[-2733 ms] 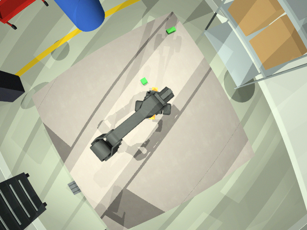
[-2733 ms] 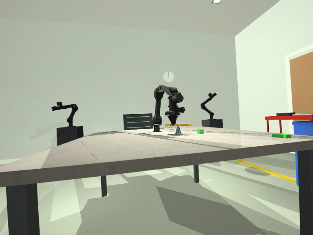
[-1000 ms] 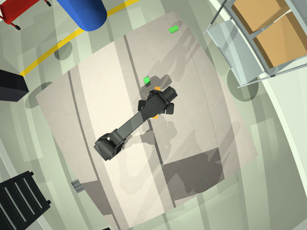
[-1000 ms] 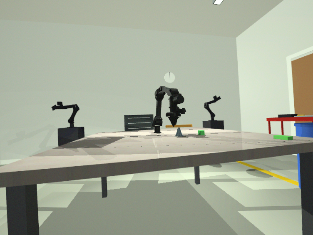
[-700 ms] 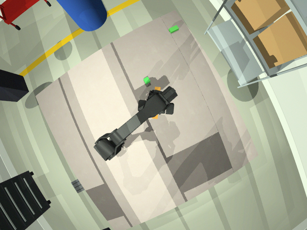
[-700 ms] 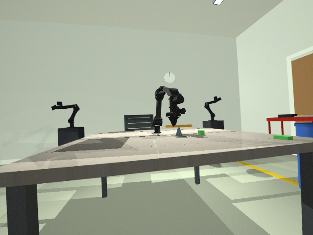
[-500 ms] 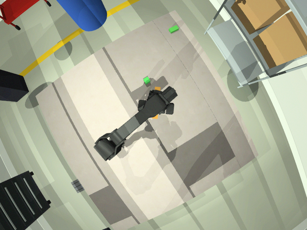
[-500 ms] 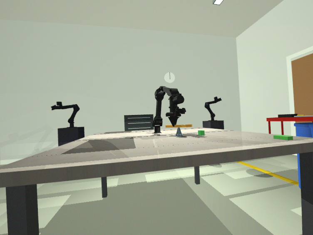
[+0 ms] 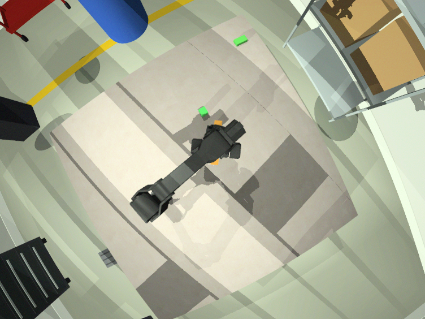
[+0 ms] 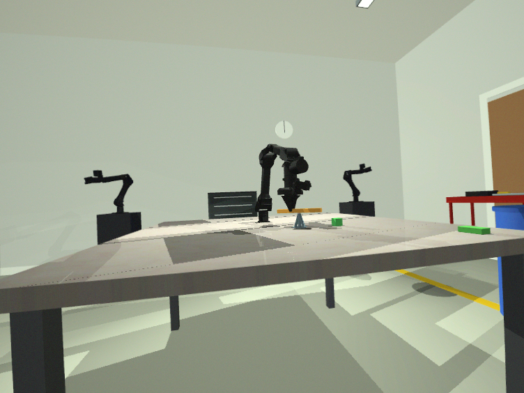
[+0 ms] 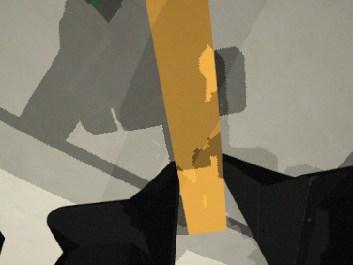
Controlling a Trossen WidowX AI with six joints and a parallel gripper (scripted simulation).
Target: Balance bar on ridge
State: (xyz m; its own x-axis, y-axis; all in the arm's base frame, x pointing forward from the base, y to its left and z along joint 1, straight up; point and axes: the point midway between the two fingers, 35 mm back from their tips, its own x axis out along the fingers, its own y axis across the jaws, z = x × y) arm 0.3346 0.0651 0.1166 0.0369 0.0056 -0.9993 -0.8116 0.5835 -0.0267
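Observation:
The orange bar [image 9: 218, 122] [image 10: 309, 210] [image 11: 188, 80] is held above the table and looks about level in the exterior view. My gripper [image 10: 290, 210] [image 11: 197, 163] is shut on the bar, left of its middle in the exterior view and near its lower end in the wrist view. The blue-grey ridge [image 10: 299, 221] stands upright on the table [image 10: 203, 270], below about the middle of the bar. Whether its top touches the bar I cannot tell. In the top view, the arm hides the ridge and the middle of the bar.
A small green block [image 9: 203, 111] [image 10: 336, 221] lies on the table near one end of the bar. A longer green block [image 9: 240, 40] [image 10: 474, 229] lies near the table's far corner in the top view. Moving shadows cross the table top.

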